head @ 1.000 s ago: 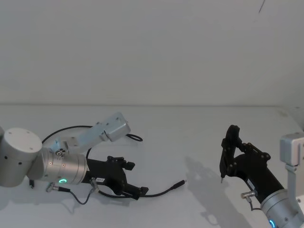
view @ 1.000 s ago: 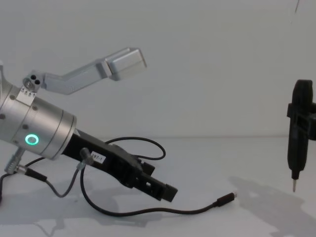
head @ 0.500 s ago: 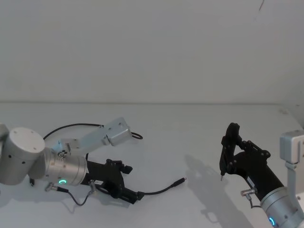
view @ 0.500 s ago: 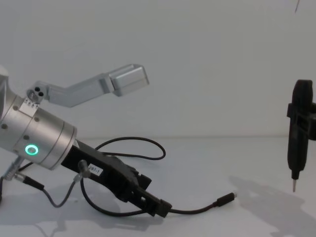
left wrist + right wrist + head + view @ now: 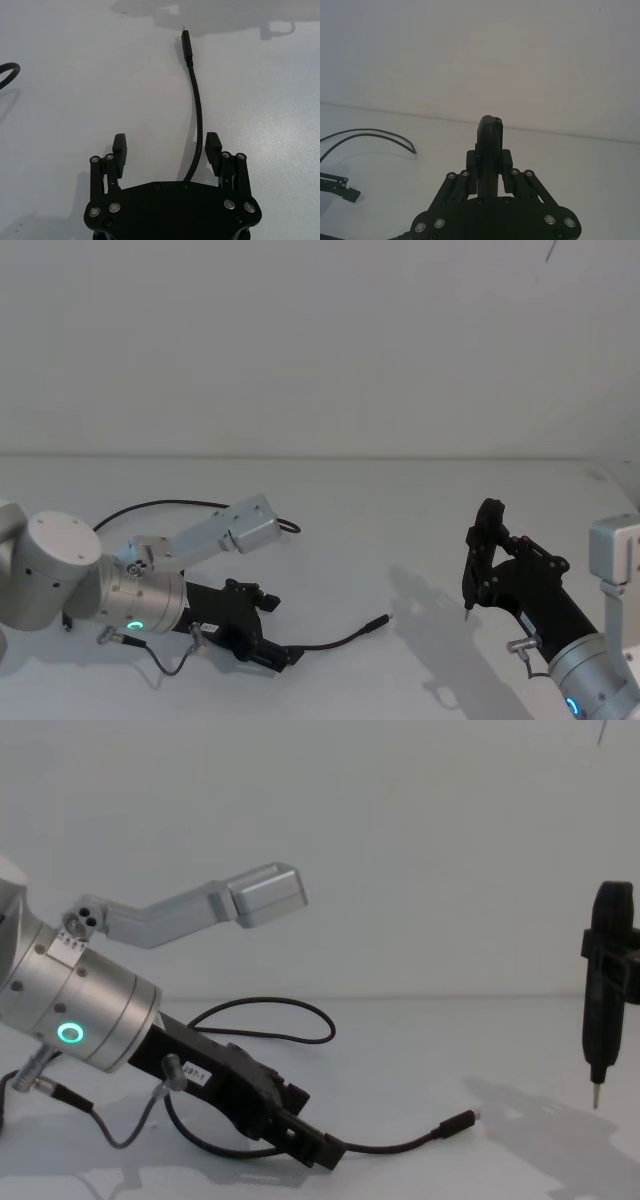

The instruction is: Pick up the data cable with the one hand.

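The data cable is thin and black and lies on the white table, ending in a small plug with a metal tip. In the chest view the data cable runs from its plug back under my left arm, and a loop lies behind. My left gripper, the one hand, is open and low over the table. The cable passes between its fingers, close to one finger. The same gripper sits at the front left. My right gripper is held up at the right, shut on a black pointed tool.
A silver angled bracket sticks out above my left arm's wrist. A thin grey wire hangs under that wrist. The white table meets a plain white wall behind.
My left gripper has dropped towards the table and now straddles the cable. The cable and the right arm have not moved.
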